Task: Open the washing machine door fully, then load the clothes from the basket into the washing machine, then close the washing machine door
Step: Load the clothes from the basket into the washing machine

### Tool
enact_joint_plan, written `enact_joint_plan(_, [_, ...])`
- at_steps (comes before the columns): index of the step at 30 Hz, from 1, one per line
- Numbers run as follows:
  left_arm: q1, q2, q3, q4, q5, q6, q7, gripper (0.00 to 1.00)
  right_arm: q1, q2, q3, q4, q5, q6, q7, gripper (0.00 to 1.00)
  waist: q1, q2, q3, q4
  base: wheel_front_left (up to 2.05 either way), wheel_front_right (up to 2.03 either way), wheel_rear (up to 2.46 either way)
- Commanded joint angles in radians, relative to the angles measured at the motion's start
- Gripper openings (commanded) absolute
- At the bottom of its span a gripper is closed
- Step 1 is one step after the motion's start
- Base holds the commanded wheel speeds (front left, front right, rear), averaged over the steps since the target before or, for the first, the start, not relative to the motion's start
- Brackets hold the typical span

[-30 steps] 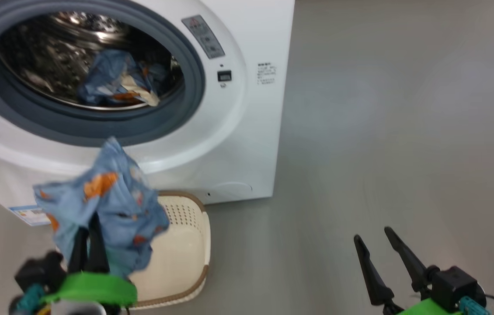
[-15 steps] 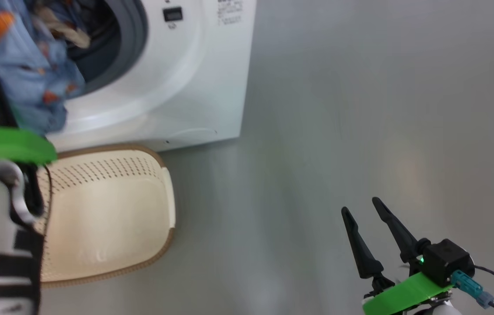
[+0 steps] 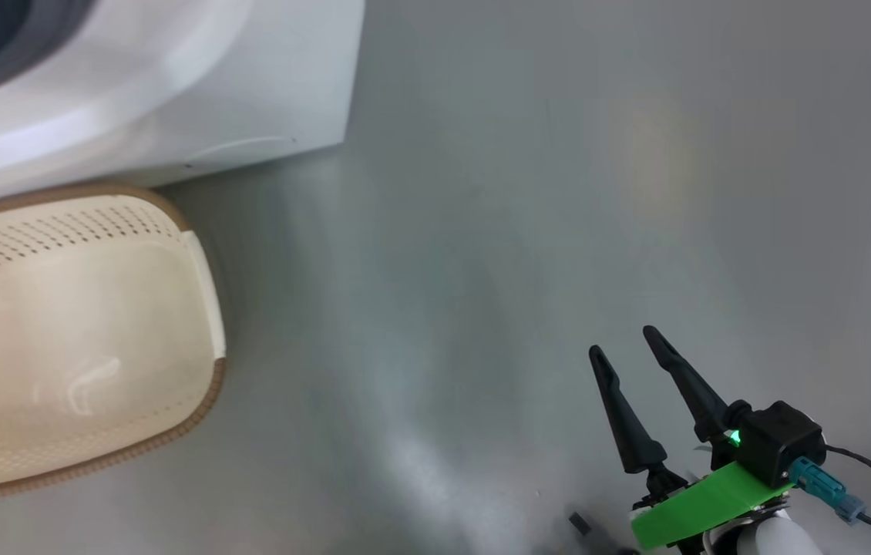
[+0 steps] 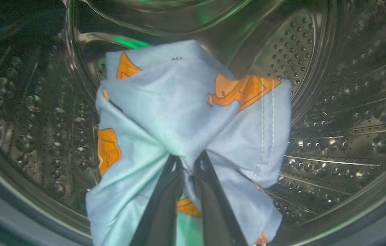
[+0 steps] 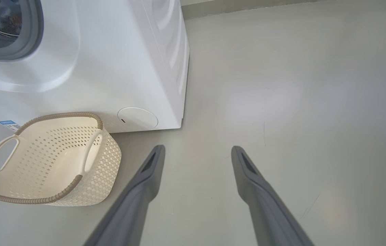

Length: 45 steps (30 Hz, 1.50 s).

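Note:
In the left wrist view my left gripper (image 4: pixel 189 160) is shut on the clothes (image 4: pixel 186 116), a light-blue fabric with orange figures, held up inside the steel perforated drum (image 4: pixel 333 102) of the washing machine (image 3: pixel 196 85). The cream basket (image 3: pixel 196 270) with a brown rim stands on the floor in front of the machine, with nothing in it. It shows too as the basket (image 5: pixel 53 160) in the right wrist view, below the washing machine (image 5: pixel 111 68). My right gripper (image 3: pixel 628 354) hovers open over bare floor at the lower right; the right gripper (image 5: pixel 196 152) holds nothing. The washing machine door is out of view.
Grey floor (image 3: pixel 559 193) stretches right of the machine and basket. A round service flap (image 5: pixel 137 118) sits low on the machine's front, and a blue label sticker (image 5: pixel 8 123) shows at its lower left. A wall base runs along the far edge (image 5: pixel 247 5).
The head camera has swung down and to the right, so the drum opening and left arm left its picture. The left gripper carried the blue fabric from in front of the machine into the drum. The right gripper stayed open.

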Motion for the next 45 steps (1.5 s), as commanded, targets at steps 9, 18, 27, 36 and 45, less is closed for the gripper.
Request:
enact_joint_plan(9, [-0.158,0.073,0.025,-0.010,0.048,-0.008,-0.006,0.00,0.011,-0.028,0.032,-0.046,0.022,0.002,-0.012,1.00,0.0000,-0.0001,0.122,-0.047,0.00,0.00,0.00])
enact_joint_plan(18, [-0.202,0.103,0.078,-0.160,0.087,-0.045,-0.006,0.00,0.035,-0.029,0.024,-0.071,0.024,0.002,-0.012,1.00,0.0000,-0.0001,0.157,-0.076,0.00,0.00,0.00])
enact_joint_plan(27, [-0.176,0.102,0.109,-0.106,0.124,-0.057,-0.006,1.00,0.059,-0.032,0.021,-0.083,0.029,0.002,-0.012,1.00,0.0000,-0.0001,0.160,-0.100,0.00,0.00,0.00])
enact_joint_plan(36, [-0.217,0.063,0.100,0.106,0.137,-0.038,-0.006,1.00,0.072,-0.030,0.006,-0.079,0.029,0.002,-0.012,1.00,0.0000,-0.0001,0.132,-0.085,0.00,0.00,0.00])
enact_joint_plan(45, [-0.268,0.015,0.100,0.254,0.121,0.004,-0.006,1.00,0.059,-0.026,0.000,-0.055,0.030,0.002,-0.012,1.00,0.0000,-0.0001,0.084,-0.030,0.00,0.00,0.00])
